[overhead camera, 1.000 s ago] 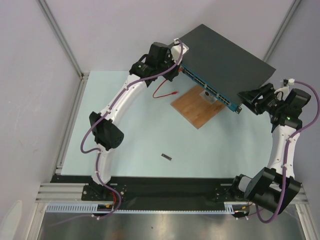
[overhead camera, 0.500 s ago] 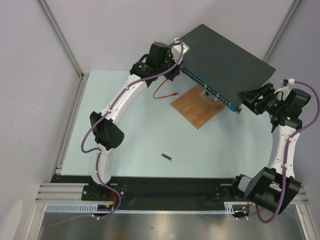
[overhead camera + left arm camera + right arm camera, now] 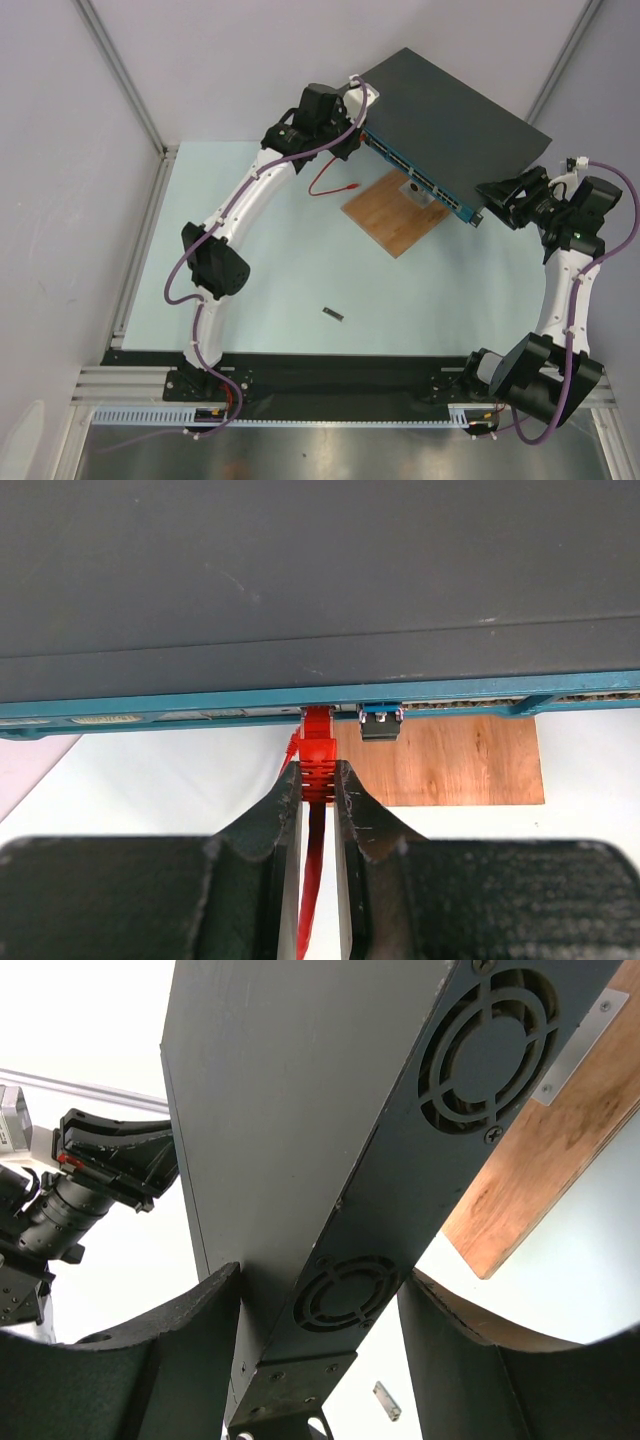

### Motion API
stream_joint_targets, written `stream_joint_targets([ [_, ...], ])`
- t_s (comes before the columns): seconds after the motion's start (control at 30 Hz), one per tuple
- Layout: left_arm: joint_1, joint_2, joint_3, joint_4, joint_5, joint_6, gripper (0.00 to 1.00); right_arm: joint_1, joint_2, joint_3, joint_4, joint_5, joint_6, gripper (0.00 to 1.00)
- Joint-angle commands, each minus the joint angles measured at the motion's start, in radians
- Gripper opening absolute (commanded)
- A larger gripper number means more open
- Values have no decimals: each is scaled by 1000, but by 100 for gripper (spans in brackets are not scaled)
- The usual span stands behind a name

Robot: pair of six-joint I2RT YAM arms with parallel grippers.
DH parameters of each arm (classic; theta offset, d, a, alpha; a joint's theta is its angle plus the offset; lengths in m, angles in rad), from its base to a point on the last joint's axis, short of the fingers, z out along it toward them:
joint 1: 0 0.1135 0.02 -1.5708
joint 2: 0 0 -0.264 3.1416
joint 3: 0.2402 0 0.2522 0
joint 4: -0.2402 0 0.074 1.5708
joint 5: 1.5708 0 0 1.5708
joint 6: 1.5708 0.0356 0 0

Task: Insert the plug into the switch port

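Red ribbed boot of the plug (image 3: 317, 738) sits clenched between the black fingers (image 3: 272, 815) of the left tool (image 3: 318, 778); the plug's front end meets the teal front face of the network switch (image 3: 320, 570) at the face's left part; the switch port that it meets is hidden by the plug and the face's lower edge, so how deep it sits I cannot tell; the thin red cable (image 3: 313, 880) runs back between the fingers, and in the top view it loops onto the pale desk (image 3: 280, 270); just right of the plug a small blue-tabbed module (image 3: 380, 721) juts from the same face; below it lies the wooden board (image 3: 445, 762), partly under the switch; at the switch's far end the right tool (image 3: 320, 1272) grasps the casing across its thickness, one finger on the top face and the other at the underside, beside the round fan grilles (image 3: 345, 1290); a small dark piece (image 3: 334, 315) lies alone on the desk, well apart from both tools.
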Motion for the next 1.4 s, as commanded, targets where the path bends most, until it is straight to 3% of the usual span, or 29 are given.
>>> stream_joint_targets([
  [0.0,-34,53,57,301,44,-12,0,4,12,49,69,-7,-81,0],
  [0.37,-51,63,57,349,55,15,0,-7,26,58,69,-3,-95,0],
  [0.57,-47,-28,-64,361,46,44,15,-22,29,64,72,-9,-95,0],
  [0.83,-13,-142,-219,298,61,50,22,-40,21,64,61,-24,-106,0],
  [0.97,-5,-193,-282,269,72,84,38,-45,23,64,55,-26,-115,0],
  [1.13,4,-200,-291,227,78,87,30,-46,26,63,53,-19,-116,0],
  [1.23,12,-232,-326,214,96,92,40,-48,21,69,53,-19,-119,0],
  [1.37,33,-358,-469,249,144,112,65,-50,23,76,38,-22,-135,0],
])
